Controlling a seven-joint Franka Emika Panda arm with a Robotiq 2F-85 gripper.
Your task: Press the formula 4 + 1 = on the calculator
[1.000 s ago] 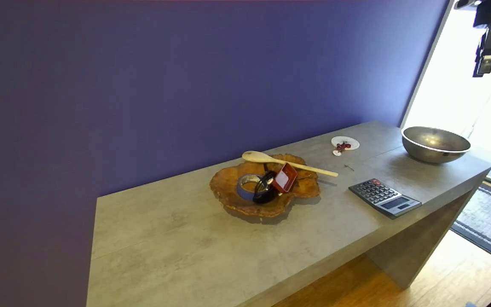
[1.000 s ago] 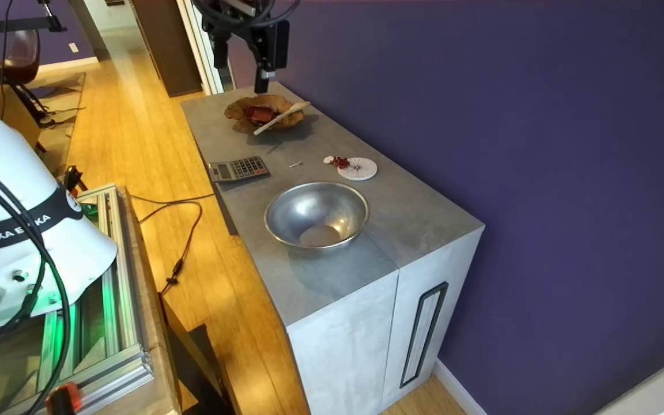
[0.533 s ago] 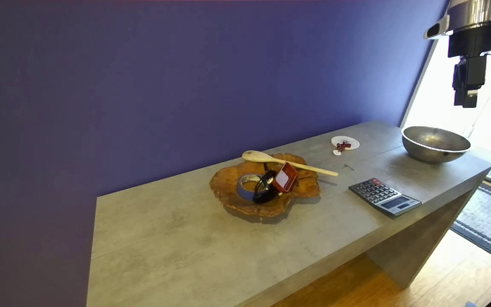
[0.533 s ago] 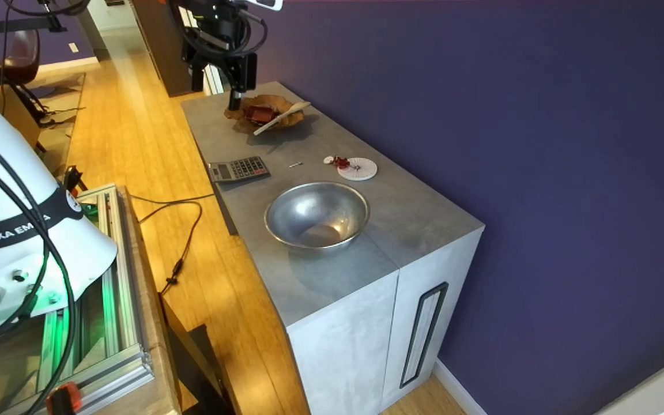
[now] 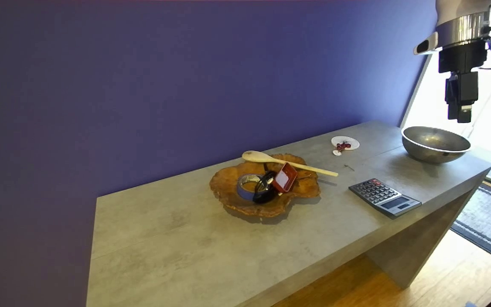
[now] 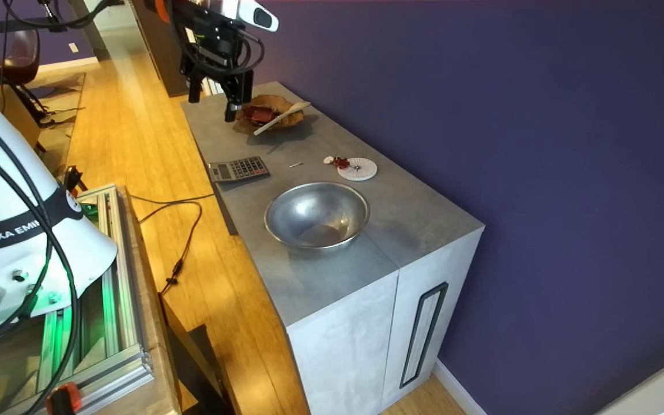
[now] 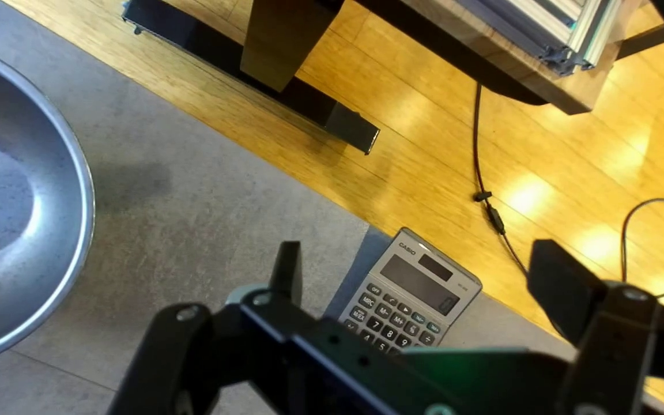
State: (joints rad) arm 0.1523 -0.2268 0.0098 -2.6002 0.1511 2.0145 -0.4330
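Observation:
The grey calculator [image 5: 384,197] with dark keys lies flat on the counter, close to its edge. In the wrist view the calculator's [image 7: 418,282] screen reads 0, and its upper keys show; the lower keys, among them 1 and =, are hidden behind the gripper's body. My gripper [image 7: 416,251] stands open, its two fingers wide apart and nothing between them. From an exterior view the gripper [image 6: 213,106] hangs in the air well above the counter. Elsewhere the gripper [image 5: 459,115] appears above the level of the metal bowl, touching nothing.
A metal bowl [image 6: 297,203] sits near the calculator on the counter. A small white dish [image 6: 361,173] with red bits lies toward the wall. Farther along, a wooden tray [image 5: 226,181] holds a wooden spoon [image 5: 262,158], tape and a red box. Counter edge borders the calculator.
My gripper has come down and shifted to the left in both exterior views, staying open. The calculator and other items have not moved.

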